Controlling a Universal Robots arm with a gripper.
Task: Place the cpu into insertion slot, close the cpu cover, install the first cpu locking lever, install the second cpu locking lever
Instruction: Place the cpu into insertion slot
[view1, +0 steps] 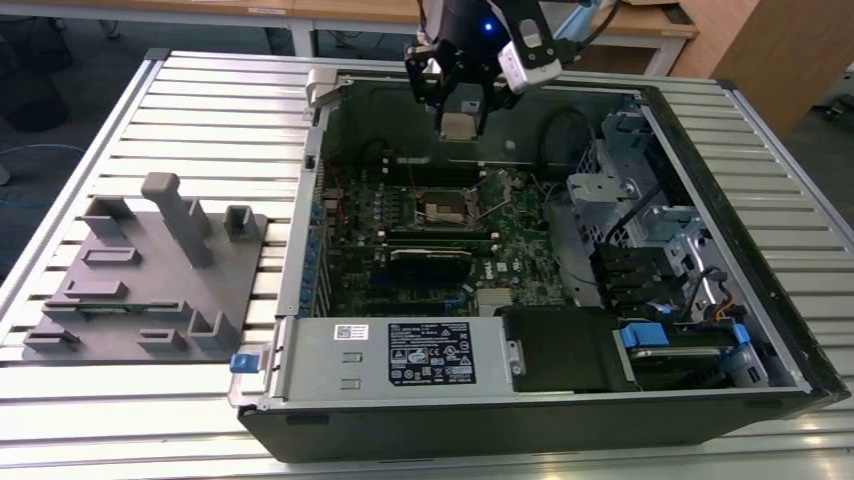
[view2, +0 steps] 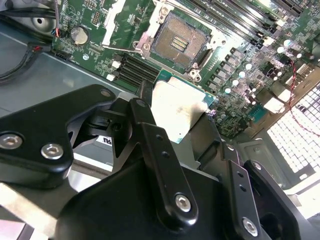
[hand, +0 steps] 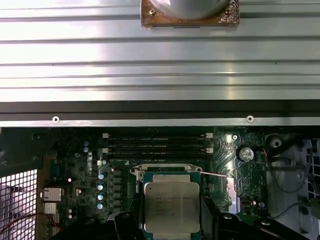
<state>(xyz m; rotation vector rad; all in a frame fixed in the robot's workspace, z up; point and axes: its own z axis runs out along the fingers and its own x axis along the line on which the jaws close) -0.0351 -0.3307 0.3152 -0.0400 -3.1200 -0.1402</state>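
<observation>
- Slatted metal tabletop (view1: 200, 110) carries everything.
- Open computer case (view1: 561, 425) lies on its side, taking up the middle and the exterior view's right of the tabletop.
- Grey moulded fixture block (view1: 147, 270) sits on the tabletop just beside the case, on the exterior view's left.
- Grey labelled box (view1: 400, 355) is mounted inside the case along its near wall.
- Green motherboard (view1: 360, 250) lies flat on the case floor, with long black memory slots (hand: 156, 145) running beside the socket area.
- Black end effector (view1: 458, 118) hangs over the far part of the case, above the board and touching nothing below. Its fingers (view2: 145, 107) are clamped on the cpu edges.
- insertion slot (view1: 445, 208) sits mid-board, uncovered, contact bed bare and nothing seated in it (view2: 180, 42).
- cpu cover (view2: 117, 17) is a silvery frame, apparently folded back beside the slot; its exact angle is hard to tell.
- cpu (view2: 182, 107) is up in the air in the grip, metal top showing, clear of the slot (hand: 171, 205).
</observation>
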